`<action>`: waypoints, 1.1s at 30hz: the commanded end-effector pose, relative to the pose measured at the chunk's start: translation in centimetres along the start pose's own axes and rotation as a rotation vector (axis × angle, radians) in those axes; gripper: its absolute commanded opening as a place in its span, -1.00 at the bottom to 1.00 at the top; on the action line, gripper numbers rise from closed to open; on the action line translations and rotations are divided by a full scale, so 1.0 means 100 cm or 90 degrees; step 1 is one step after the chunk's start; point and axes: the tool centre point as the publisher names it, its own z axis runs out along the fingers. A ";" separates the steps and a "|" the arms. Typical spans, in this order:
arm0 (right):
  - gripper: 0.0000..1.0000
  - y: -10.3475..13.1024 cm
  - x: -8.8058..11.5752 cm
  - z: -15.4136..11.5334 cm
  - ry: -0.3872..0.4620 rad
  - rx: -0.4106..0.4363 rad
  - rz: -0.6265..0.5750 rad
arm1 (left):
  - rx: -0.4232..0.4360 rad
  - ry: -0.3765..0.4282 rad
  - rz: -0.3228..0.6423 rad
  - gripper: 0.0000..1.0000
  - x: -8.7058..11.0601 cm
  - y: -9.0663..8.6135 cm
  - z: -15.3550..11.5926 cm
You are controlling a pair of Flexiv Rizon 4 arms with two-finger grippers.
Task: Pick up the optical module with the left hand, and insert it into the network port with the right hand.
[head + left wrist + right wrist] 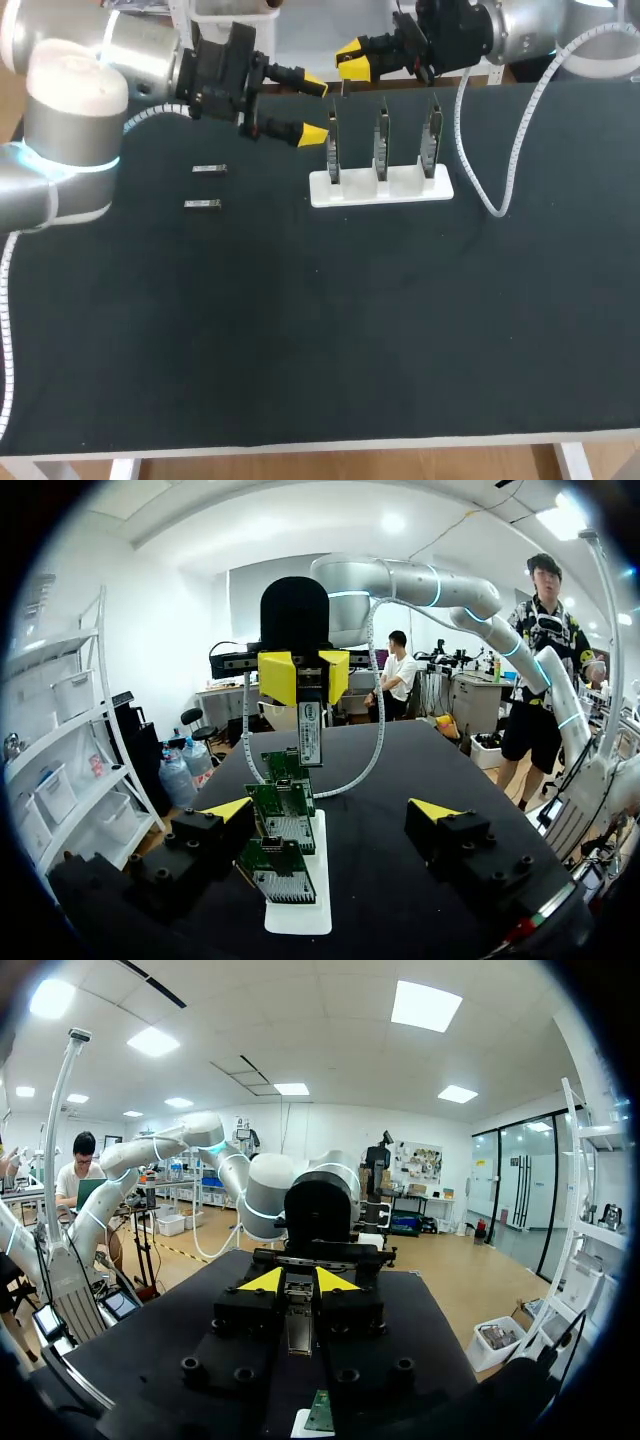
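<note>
Table [320,350]: black top, all items on the far half.
L arm [70,110] comes in from the left and R arm [530,30] from the far right corner. Both wrists are up off the table at the far edge, facing each other near the stand's left end.
White corrugated hose [500,185] off the R arm droops onto the table just right of the stand.
White stand [380,190] holds 3 green network boards [381,140], upright and side by side in a row.
Left jaws: spread wide, nothing between the pads, hovering just left of the stand's left-end board. In the L wrist view the row of boards lines up ahead, between my two tips.
Right jaws: pinching the optical module [310,732] from both sides. Yellow tips clamp its upper end and the body hangs straight down below them.
Module is in the air over the stand's left end and not seated in any port. R wrist view shows a board edge right under it, w/ a gap. Can't tell which board for sure.
Far spare module [209,169] and near spare module [202,204] lie flat on the table well left of the stand, close together but not touching.
</note>
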 end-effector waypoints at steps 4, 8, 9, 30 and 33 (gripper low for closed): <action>-1.00 0.001 0.000 0.000 0.001 0.001 0.000 | -0.029 0.017 -0.004 1.00 -0.001 -0.005 -0.001; -1.00 0.001 0.000 0.000 0.001 0.001 0.000 | -0.025 0.046 -0.007 1.00 -0.004 0.001 -0.003; -1.00 0.001 0.000 0.000 0.001 0.001 0.000 | -0.024 0.052 -0.007 1.00 -0.005 0.003 -0.003; -1.00 0.001 0.000 0.000 0.001 0.001 0.000 | -0.033 0.104 0.020 1.00 -0.010 0.032 -0.024; -1.00 0.001 0.000 0.000 0.001 0.001 0.000 | -0.034 0.108 0.014 1.00 -0.011 0.032 -0.028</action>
